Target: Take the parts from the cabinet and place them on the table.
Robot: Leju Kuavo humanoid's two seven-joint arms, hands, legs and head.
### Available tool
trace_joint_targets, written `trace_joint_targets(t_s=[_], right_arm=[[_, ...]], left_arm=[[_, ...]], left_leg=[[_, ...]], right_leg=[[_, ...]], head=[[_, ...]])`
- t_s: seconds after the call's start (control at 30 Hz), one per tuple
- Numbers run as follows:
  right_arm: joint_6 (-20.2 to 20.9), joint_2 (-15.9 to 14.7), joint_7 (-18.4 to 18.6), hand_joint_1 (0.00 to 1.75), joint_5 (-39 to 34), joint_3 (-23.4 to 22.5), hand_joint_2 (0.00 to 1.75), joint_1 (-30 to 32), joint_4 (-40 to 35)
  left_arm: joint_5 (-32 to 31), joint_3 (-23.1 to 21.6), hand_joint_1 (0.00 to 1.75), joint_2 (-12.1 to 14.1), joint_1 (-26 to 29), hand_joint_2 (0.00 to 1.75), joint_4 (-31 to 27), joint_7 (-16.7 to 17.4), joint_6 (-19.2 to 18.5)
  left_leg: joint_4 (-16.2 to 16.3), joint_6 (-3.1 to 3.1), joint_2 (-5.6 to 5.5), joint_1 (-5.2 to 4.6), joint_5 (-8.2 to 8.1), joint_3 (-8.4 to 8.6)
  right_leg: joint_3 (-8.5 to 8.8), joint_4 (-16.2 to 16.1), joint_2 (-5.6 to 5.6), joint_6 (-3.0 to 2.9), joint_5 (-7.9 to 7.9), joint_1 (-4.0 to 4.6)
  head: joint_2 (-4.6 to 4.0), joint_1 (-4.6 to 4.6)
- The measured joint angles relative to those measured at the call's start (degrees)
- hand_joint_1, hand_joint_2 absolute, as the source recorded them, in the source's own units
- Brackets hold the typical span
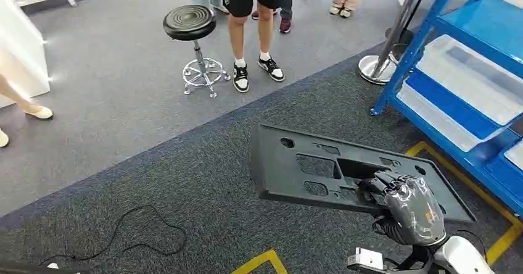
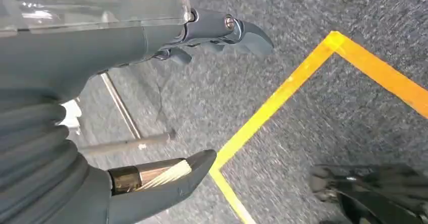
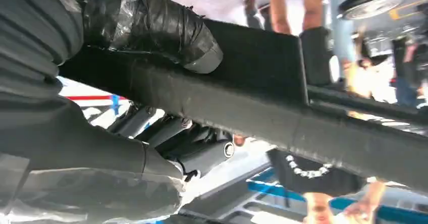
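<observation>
Right hand (image 1: 407, 205), foil-wrapped, grasping the near edge of a flat dark grey moulded plastic panel (image 1: 321, 169) with cut-outs, held above grey carpet (image 1: 185, 187); left hand (image 2: 151, 108) slack, fingers apart, holding nothing; blue metal cabinet (image 1: 469, 83) beside.

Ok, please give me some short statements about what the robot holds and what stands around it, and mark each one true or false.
1. The right hand holds a dark flat plastic panel. True.
2. The panel lies on the carpet. False: it is held up above the floor.
3. The left hand holds nothing. True: its fingers are apart over the carpet.
4. A black round stool stands near a person's legs. True.
5. The shelf rack on the right is red. False: it is blue.
</observation>
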Motion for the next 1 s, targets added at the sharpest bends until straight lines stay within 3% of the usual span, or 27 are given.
trace_joint_targets(t_s=[0.03,0.07,0.1,0.17,0.2,0.23,0.27,0.33,0.37,0.4,0.43,0.47,0.53,0.57,0.6,0.67,0.7,0.73,0.8,0.87,0.9,0.93,0.97,1.0], right_arm=[[0.0,0.07,0.0,1.75,0.0,0.22,1.75,-0.08,0.09],[0.0,0.18,0.0,1.75,0.0,0.44,1.75,-0.26,0.17],[0.0,0.24,0.0,1.75,0.0,0.61,1.75,-0.42,0.31],[-0.04,0.33,0.02,1.75,0.02,0.7,1.75,-0.63,0.46],[-0.07,0.33,0.04,1.75,0.02,0.7,1.75,-0.72,0.46],[-0.13,0.35,0.11,1.75,0.02,0.74,1.75,-0.71,0.48],[-0.22,0.33,0.13,1.75,0.05,0.76,1.75,-0.77,0.46],[-0.31,0.35,0.18,1.75,0.07,0.85,1.75,-0.85,0.46],[-0.37,0.35,0.17,1.75,0.07,0.85,1.75,-0.83,0.41],[-0.39,0.35,0.24,1.75,0.07,0.87,1.75,-0.86,0.48],[-0.72,0.31,0.24,1.75,0.07,0.9,1.75,-0.66,0.41],[-0.81,0.26,0.24,1.75,0.07,0.9,1.75,-0.52,0.46],[-0.81,0.28,0.28,1.75,0.07,0.94,1.75,-0.16,0.5],[-0.81,0.28,0.28,1.75,0.07,1.0,1.75,-0.12,0.52],[-0.81,0.28,0.28,1.75,0.07,1.03,1.75,-0.09,0.52],[-0.83,0.28,0.35,1.75,0.07,1.05,1.75,-0.11,0.5],[-0.85,0.28,0.37,1.75,0.07,1.05,1.75,-0.11,0.48],[-0.85,0.28,0.5,1.75,0.07,1.03,1.75,0.0,0.48],[-0.87,0.26,0.63,1.75,0.15,1.05,1.75,0.04,0.44],[-0.85,0.26,0.7,1.75,0.4,1.14,1.75,-0.25,0.41],[-0.85,0.28,0.72,1.75,0.57,1.14,1.75,-0.41,0.41],[-0.87,0.33,0.7,1.75,0.7,1.16,1.75,-0.34,0.41],[-0.87,0.35,0.7,1.75,0.79,1.18,1.75,-0.41,0.41],[-0.87,0.39,0.72,1.75,0.83,1.22,1.75,-0.4,0.48]], left_arm=[[-0.35,0.04,0.0,0.0,-0.04,1.75,0.0,-0.31,0.0],[-0.72,0.33,0.0,0.0,-0.08,1.75,0.0,-0.37,0.0],[-0.94,0.66,0.0,0.0,-0.09,1.75,0.0,-0.46,0.0],[-1.66,1.16,0.0,0.0,-0.18,1.75,0.0,-0.76,0.0],[-1.97,1.38,0.0,0.0,-0.35,1.75,0.0,-0.92,0.0],[-2.23,1.57,0.0,0.0,-0.59,1.75,0.0,-1.01,0.0],[-2.53,1.94,0.0,0.0,-0.67,1.75,0.0,-1.18,0.02],[-2.82,2.75,0.0,0.0,-0.68,1.75,0.02,-1.33,0.02],[-2.88,3.13,0.0,0.0,-0.69,1.75,0.0,-1.33,0.02],[-3.01,3.34,0.0,-0.07,-0.74,1.75,0.0,-1.35,0.02],[-3.08,3.43,0.0,-0.07,-0.83,1.75,0.0,-1.38,0.04],[-3.17,3.6,0.0,-0.09,-0.99,1.75,0.0,-1.4,0.04],[-3.19,3.85,0.0,-0.09,-1.16,1.75,0.02,-1.4,0.04],[-3.21,3.85,0.0,-0.09,-1.17,1.75,0.02,-1.4,0.04],[-3.21,3.91,0.0,-0.09,-1.17,1.75,0.02,-1.4,0.02],[-3.26,4.04,0.0,-0.09,-1.22,1.75,0.02,-1.4,0.02],[-3.28,4.11,0.0,-0.11,-1.34,1.75,0.02,-1.42,0.0],[-3.41,4.2,0.0,-0.15,-1.48,1.75,0.04,-1.42,-0.02],[-3.85,4.35,0.0,-0.15,-1.49,1.75,0.04,-1.64,-0.11],[-4.11,4.94,0.0,-0.15,-1.24,1.75,0.07,-1.75,-0.26],[-4.37,5.25,0.0,-0.15,-1.26,1.75,0.07,-1.79,-0.37],[-4.48,5.31,0.0,-0.15,-1.34,1.75,0.07,-1.92,-0.44],[-4.52,5.33,0.0,-0.13,-1.48,1.75,0.07,-2.05,-0.55],[-4.66,5.35,0.0,-0.04,-1.55,1.75,0.07,-2.29,-0.55]], left_leg=[[2.98,-0.23,0.19,0.18,-0.94,-1.37],[3.49,-0.41,0.36,0.34,-0.46,-1.42],[1.31,-0.52,0.62,0.48,1.08,-0.09],[-8.69,-0.48,2.25,0.6,5.54,5.79],[-12.98,-0.31,5.21,0.49,6.01,8.21],[-13.41,0.22,5.96,0.05,5.77,8.43],[-13.43,0.73,4.75,0.05,6.01,8.11],[-13.43,1.3,3.4,-0.28,6.13,7.5],[-14.17,1.95,2.66,-0.04,6.54,8.1],[-14.51,2.29,2.06,0.11,6.82,8.22],[-14.58,2.62,1.62,0.14,7.01,8.17],[-14.57,2.76,0.96,0.14,7.08,8.08],[-14.48,2.83,-0.7,-0.16,7.13,7.94],[-14.4,2.84,-1.62,-0.29,7.13,7.95],[-14.28,2.84,-2.52,-0.36,7.11,8.04],[-14.0,2.75,-4.24,-0.38,7.03,8.21],[-13.85,2.68,-4.96,-0.32,6.97,8.14],[-13.6,2.51,-5.54,-0.5,6.95,7.78],[-13.48,1.93,-6.96,-0.11,7.22,7.08],[-13.88,1.05,-8.53,0.0,7.54,6.58],[-12.97,1.0,-5.76,-0.03,6.89,6.66],[-10.98,0.75,-2.41,-0.36,5.33,5.66],[-6.82,0.45,-0.75,-0.21,2.9,3.56],[-2.21,0.23,-0.12,0.0,0.71,1.27]], right_leg=[[-0.04,0.02,-0.95,0.03,-0.02,0.02],[-0.03,0.03,-1.93,0.06,-0.04,0.01],[0.01,0.04,-2.72,0.18,-0.11,-0.02],[0.26,0.19,-4.21,0.63,-0.41,-0.11],[0.47,0.35,-4.84,0.97,-0.62,0.04],[0.49,0.57,-5.45,1.38,-0.88,0.39],[0.5,0.54,-5.99,1.55,-0.85,0.45],[0.77,0.23,-7.27,2.15,-0.7,0.31],[0.92,0.23,-7.35,2.65,-1.0,0.09],[0.88,1.1,-3.71,2.97,-1.94,-0.26],[-0.31,3.69,-0.85,2.86,-3.97,-0.34],[-2.54,8.42,0.58,2.81,-6.58,-0.34],[-6.98,17.12,1.18,2.79,-9.61,-0.22],[-7.92,18.44,1.26,2.69,-9.11,-0.19],[-7.4,16.74,1.33,2.48,-7.2,-0.18],[-3.76,8.0,2.27,1.96,-1.7,-0.17],[-1.77,3.25,4.5,1.69,0.61,-0.22],[-1.23,1.88,6.71,1.47,-0.23,-0.23],[-1.39,1.38,5.45,1.59,0.0,0.08],[-1.06,0.8,4.05,1.08,0.32,0.15],[-0.7,0.15,3.03,0.66,0.67,-0.23],[-0.51,-0.08,2.47,0.3,0.68,-0.11],[-0.49,-0.08,1.45,-0.02,0.63,0.06],[-0.47,-0.04,0.53,-0.14,0.54,0.18]], head=[[0.0,-0.02],[0.0,0.0],[0.0,-0.04],[0.0,-0.04],[0.0,-0.02],[0.0,0.0],[0.0,0.11],[0.0,0.11],[0.0,0.09],[0.0,0.22],[0.0,0.2],[0.0,0.31],[0.0,0.29],[0.0,0.26],[0.0,0.26],[0.0,0.26],[0.0,0.29],[0.0,0.24],[0.0,0.24],[0.0,0.24],[0.0,0.22],[0.0,0.2],[0.0,0.2],[0.0,0.18]])
